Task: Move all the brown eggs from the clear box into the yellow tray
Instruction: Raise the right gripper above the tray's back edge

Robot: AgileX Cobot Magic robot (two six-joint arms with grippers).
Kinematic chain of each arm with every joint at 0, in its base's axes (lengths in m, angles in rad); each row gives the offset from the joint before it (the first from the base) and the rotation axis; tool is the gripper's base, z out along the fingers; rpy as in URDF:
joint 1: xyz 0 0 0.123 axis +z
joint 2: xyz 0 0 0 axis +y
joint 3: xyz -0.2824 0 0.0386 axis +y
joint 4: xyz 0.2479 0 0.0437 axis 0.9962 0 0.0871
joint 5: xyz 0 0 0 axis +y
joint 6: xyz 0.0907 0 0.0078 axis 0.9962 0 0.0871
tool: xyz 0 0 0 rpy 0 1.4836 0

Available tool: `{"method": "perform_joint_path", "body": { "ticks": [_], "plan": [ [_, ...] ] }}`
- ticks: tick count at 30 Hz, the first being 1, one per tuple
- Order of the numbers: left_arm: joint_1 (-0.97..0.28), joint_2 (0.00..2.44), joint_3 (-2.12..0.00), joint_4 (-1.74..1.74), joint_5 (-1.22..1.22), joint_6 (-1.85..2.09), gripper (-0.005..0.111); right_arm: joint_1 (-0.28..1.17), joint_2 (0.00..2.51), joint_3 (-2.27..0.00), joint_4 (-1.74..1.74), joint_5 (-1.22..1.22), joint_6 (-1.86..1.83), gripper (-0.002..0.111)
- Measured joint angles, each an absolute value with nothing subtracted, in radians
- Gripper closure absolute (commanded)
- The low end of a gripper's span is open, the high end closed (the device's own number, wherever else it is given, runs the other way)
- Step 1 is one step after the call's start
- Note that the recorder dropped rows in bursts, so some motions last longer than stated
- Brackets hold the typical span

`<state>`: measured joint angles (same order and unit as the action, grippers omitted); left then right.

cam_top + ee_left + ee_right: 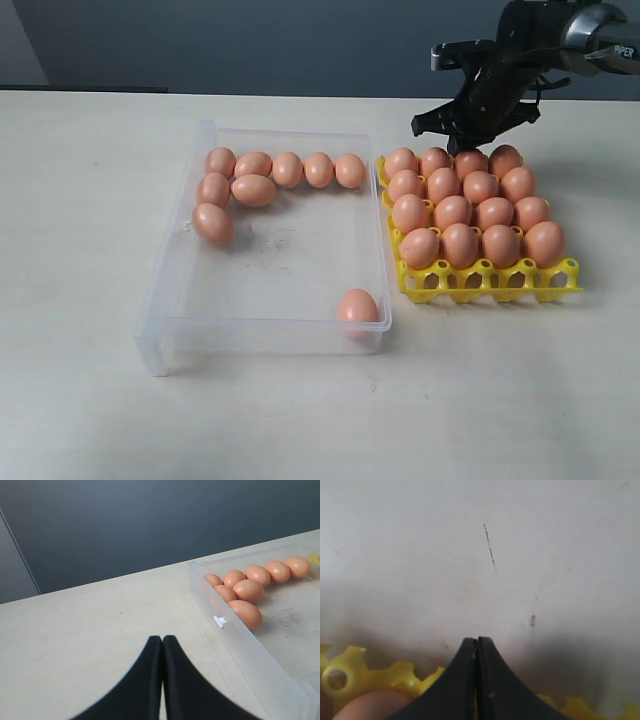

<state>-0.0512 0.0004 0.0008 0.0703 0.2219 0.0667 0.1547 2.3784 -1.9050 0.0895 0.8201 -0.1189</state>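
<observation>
Pale table (pixel 90 400) under a dark grey wall (pixel 200 40); little else in the exterior view.

- clear box (pixel 290 255): centre-left of the frame and the largest item. Most of its floor is bare.
- yellow tray (pixel 490 282): just beside the box on its right, long sides roughly parallel, which keeps each carry short. Four rows of four cups are filled. The front row, nearest the lower edge of the frame, shows empty yellow cups.
- right gripper (pixel 468 140): upper right of the frame, hanging over the tray's far edge. The right wrist view shows the fingers pressed together with nothing between them, above bare table at the tray's scalloped rim. Judged to be between carries, with its load already set down.
- left gripper (pixel 162 639): not seen in the exterior view. Its own camera shows the fingers closed tip to tip and empty, over open table outside the box wall. Probably parked clear of the working arm.
- brown eggs (pixel 253 189): eight lie along the box's far wall and down its left side, several touching. One lone egg (pixel 357 305) sits against the lower-right corner. Sixteen sit upright in the tray.

Nine are left to move, so the task looks past halfway. The empty front row may not take all nine.
</observation>
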Motion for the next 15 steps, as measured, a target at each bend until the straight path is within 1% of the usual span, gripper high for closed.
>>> {"method": "perform_joint_path", "body": {
  "ticks": [15],
  "plan": [
    [-0.051,0.0,0.001,0.07,0.222,0.067,0.106,0.155,2.382,-1.905,0.091,0.866,-0.146,0.109]
  ]
}}
